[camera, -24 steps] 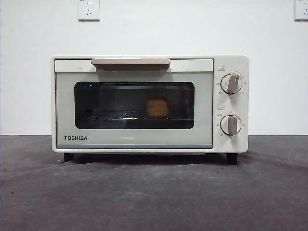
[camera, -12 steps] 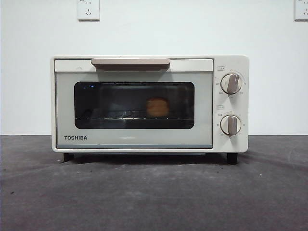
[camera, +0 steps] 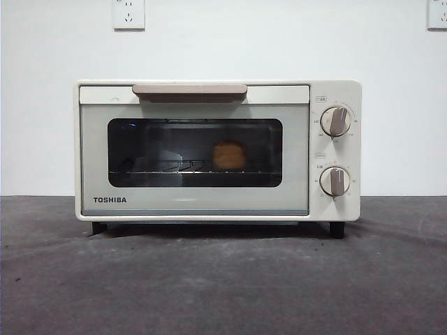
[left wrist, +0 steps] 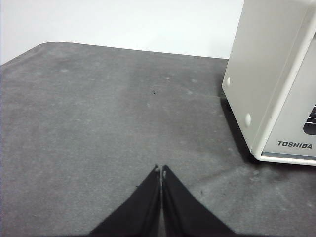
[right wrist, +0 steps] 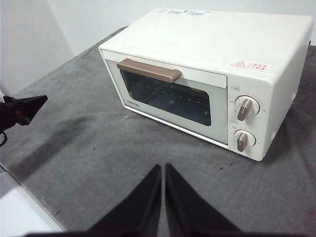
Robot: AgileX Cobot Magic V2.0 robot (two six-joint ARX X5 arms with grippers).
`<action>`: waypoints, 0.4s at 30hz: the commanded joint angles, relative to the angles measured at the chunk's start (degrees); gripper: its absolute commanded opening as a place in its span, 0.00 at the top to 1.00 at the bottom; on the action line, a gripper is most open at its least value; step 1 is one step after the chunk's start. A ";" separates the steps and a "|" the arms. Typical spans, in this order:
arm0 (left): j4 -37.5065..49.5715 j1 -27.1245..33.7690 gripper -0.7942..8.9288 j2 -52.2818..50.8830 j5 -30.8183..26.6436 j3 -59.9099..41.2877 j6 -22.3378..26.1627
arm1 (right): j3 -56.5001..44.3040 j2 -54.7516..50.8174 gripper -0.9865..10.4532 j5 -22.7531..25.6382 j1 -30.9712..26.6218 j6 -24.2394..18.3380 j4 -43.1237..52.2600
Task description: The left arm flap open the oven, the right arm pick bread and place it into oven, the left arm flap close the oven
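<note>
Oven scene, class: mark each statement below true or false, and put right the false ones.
1. The oven door is shut. True.
2. The bread lies on the table in front of the oven. False: it sits on the wire rack inside, behind the window.
3. The left gripper grips the handle. False: it hovers over bare table beside the oven, jaws together.
4. The right gripper holds nothing. True.

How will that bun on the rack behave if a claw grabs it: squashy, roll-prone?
The bread looks rounded and soft-crusted, so it probably squashes under a firm pinch. It likely weighs little for its bulk. Its domed shape on the wire rack inside the shut oven suggests it may rock if nudged.
</note>
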 commanded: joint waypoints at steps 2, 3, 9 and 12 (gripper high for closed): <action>-0.33 -0.02 0.91 -0.07 -0.28 -1.18 0.39 | 0.94 0.07 0.91 0.04 0.37 -0.81 0.59; -0.33 -0.02 0.91 -0.07 -0.28 -1.18 0.39 | 0.94 0.07 0.91 0.04 0.37 -0.81 0.59; -0.33 -0.02 0.91 -0.07 -0.28 -1.18 0.39 | -1.70 -0.31 0.91 -0.96 -5.14 -0.81 3.89; -0.33 -0.02 0.91 -0.07 -0.28 -1.18 0.39 | -8.22 -2.23 0.91 -1.92 -13.25 -0.83 12.22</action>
